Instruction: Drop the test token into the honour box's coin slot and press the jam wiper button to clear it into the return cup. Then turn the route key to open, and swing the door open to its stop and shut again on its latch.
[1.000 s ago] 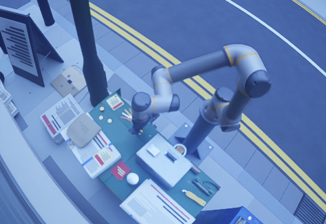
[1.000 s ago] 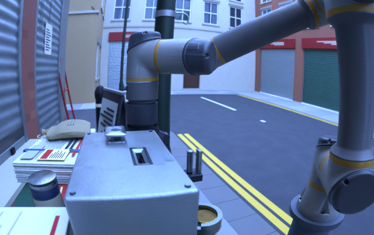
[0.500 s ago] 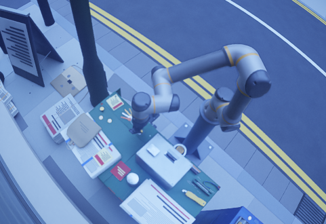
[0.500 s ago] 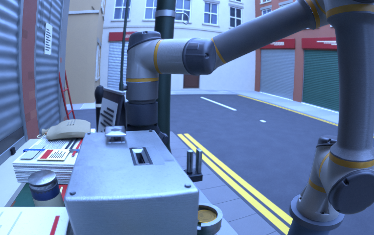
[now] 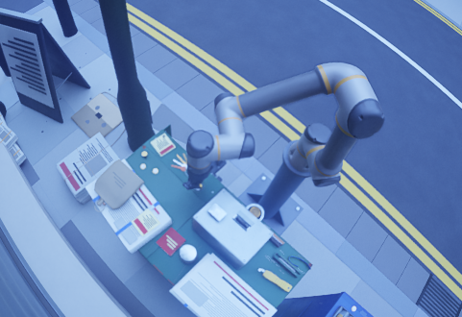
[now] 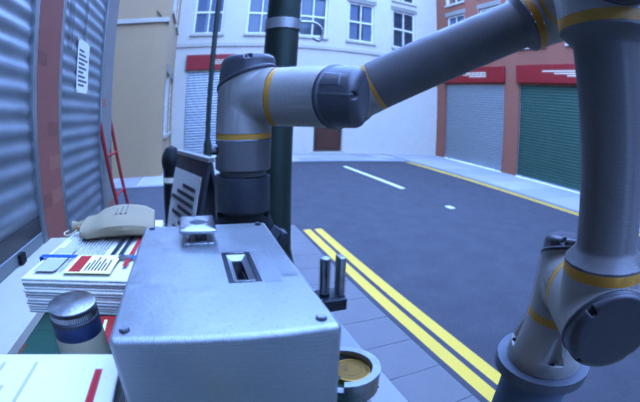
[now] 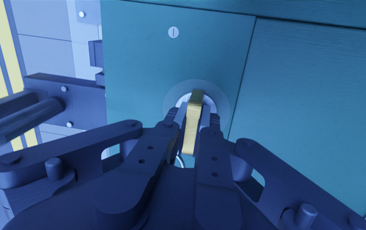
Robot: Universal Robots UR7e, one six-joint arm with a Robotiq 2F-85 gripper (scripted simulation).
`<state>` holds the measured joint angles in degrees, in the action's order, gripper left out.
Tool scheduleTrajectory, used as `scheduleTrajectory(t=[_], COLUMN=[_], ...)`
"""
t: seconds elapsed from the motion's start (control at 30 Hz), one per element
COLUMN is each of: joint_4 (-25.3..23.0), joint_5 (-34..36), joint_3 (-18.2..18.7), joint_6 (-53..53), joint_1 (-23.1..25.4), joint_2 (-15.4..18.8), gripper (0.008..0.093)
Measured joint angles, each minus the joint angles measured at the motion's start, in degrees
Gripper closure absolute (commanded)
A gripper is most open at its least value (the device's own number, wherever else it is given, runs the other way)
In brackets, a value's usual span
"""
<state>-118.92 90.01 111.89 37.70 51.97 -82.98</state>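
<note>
The brass route key [image 7: 192, 119] stands on edge in its round lock on the teal door panel [image 7: 173, 65]. My gripper [image 7: 191, 125] is closed on it, with a finger pad on each flat side of the key. The grey honour box [image 5: 231, 225] lies in front of the gripper, with its coin slot [image 6: 240, 267] on top. The return cup [image 6: 356, 369] sits at the box's corner with a gold token [image 6: 353, 368] in it. In the side cameras the fingers are hidden behind the box and wrist.
A stack of newspapers [image 6: 82, 279] with a beige weight lies to the left of the box. A dark door handle bar [image 7: 22, 122] juts out left of the lock. A lamp post [image 5: 126, 72] rises behind the table. Pens and a knife lie at the table's near end.
</note>
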Motion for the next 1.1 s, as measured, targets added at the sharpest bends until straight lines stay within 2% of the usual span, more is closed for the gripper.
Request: scheduleTrajectory(t=[0.53,1.1], joint_4=[0.0,0.0], joint_5=[0.0,0.0], joint_3=[0.0,0.0], joint_6=[-6.6,-24.8], joint_1=[0.0,0.0], joint_2=[0.0,0.0], gripper=[0.0934,0.0934])
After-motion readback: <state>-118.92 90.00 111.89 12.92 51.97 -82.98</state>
